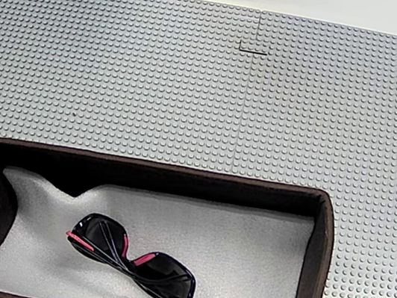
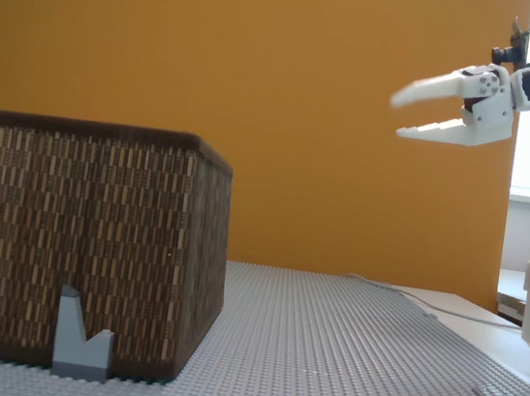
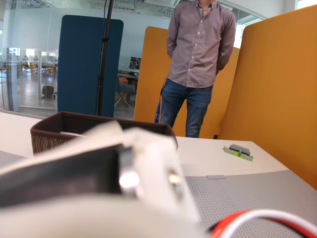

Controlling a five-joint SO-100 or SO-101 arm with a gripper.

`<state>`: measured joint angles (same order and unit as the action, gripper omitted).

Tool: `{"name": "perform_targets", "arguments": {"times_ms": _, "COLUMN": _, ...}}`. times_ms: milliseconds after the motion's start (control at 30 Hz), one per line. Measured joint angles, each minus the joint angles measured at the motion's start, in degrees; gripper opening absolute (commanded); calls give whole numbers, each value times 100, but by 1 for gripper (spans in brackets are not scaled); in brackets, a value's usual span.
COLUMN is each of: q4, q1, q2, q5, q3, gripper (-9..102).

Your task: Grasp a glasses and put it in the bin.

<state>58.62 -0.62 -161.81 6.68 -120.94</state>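
The glasses lie inside the bin on its white foam lining, folded, set at a slant near the front wall in a fixed view from above, left of the bin's middle. Pink-red accents show on the arms. The bin sits at the near edge of the grey studded table.

In a fixed view from the side, the tool hangs high in the air, well apart from the bin and to its right. Its jaws stand open with nothing between them; the upper finger is blurred. A small grey block stands against the bin's near wall.

In the wrist view, a person stands behind the table, beyond the bin.
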Motion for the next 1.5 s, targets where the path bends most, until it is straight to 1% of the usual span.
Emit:
{"name": "perform_targets", "arguments": {"times_ms": 33, "q4": 0, "q1": 0, "q2": 0, "q5": -26, "q3": 0, "gripper": 20}}
{"name": "perform_targets", "arguments": {"times_ms": 67, "q4": -9, "q1": 0, "q2": 0, "q5": -26, "q3": 0, "gripper": 26}}
{"name": "perform_targets", "arguments": {"times_ms": 200, "q4": -70, "q1": 0, "q2": 0, "q5": -18, "q3": 0, "gripper": 31}}
{"name": "perform_targets", "arguments": {"times_ms": 233, "q4": -70, "q1": 0, "q2": 0, "q5": -44, "q3": 0, "gripper": 31}}
{"name": "perform_targets", "arguments": {"times_ms": 267, "q4": -70, "q1": 0, "q2": 0, "q5": -44, "q3": 0, "gripper": 25}}
{"name": "perform_targets", "arguments": {"times_ms": 300, "q4": -70, "q1": 0, "q2": 0, "q5": -26, "q3": 0, "gripper": 12}}
{"name": "perform_targets", "arguments": {"times_ms": 333, "q4": -70, "q1": 0, "q2": 0, "q5": 0, "q3": 0, "gripper": 2}}
{"name": "perform_targets", "arguments": {"times_ms": 367, "q4": -132, "q1": 0, "q2": 0, "q5": 44, "q3": 0, "gripper": 0}}
{"name": "perform_targets", "arguments": {"times_ms": 467, "q4": -176, "q1": 0, "q2": 0, "q5": 44, "q3": 0, "gripper": 0}}
{"name": "perform_targets", "arguments": {"times_ms": 500, "q4": -176, "q1": 0, "q2": 0, "q5": 44, "q3": 0, "gripper": 6}}
{"name": "perform_targets", "arguments": {"times_ms": 600, "q4": -176, "q1": -44, "q2": 0, "q5": -9, "q3": 0, "gripper": 31}}
{"name": "perform_targets", "arguments": {"times_ms": 633, "q4": -176, "q1": -88, "q2": 0, "q5": -26, "q3": 0, "gripper": 33}}
{"name": "perform_targets", "arguments": {"times_ms": 733, "q4": -176, "q1": -105, "q2": 0, "q5": 0, "q3": 0, "gripper": 33}}
{"name": "perform_targets", "arguments": {"times_ms": 767, "q4": -176, "q1": -79, "q2": 0, "q5": 0, "q3": 0, "gripper": 30}}
{"name": "perform_targets", "arguments": {"times_ms": 800, "q4": -185, "q1": -79, "q2": 0, "q5": 9, "q3": 0, "gripper": 21}}
{"name": "perform_targets", "arguments": {"times_ms": 833, "q4": -193, "q1": -79, "q2": 0, "q5": 9, "q3": 0, "gripper": 3}}
{"name": "perform_targets", "arguments": {"times_ms": 867, "q4": -193, "q1": -88, "q2": 0, "q5": 9, "q3": 0, "gripper": 0}}
{"name": "perform_targets", "arguments": {"times_ms": 1033, "q4": -272, "q1": -79, "q2": -18, "q5": -141, "q3": -26, "gripper": 0}}
{"name": "perform_targets", "arguments": {"times_ms": 1500, "q4": -378, "q1": -79, "q2": -53, "q5": -141, "q3": -105, "gripper": 0}}
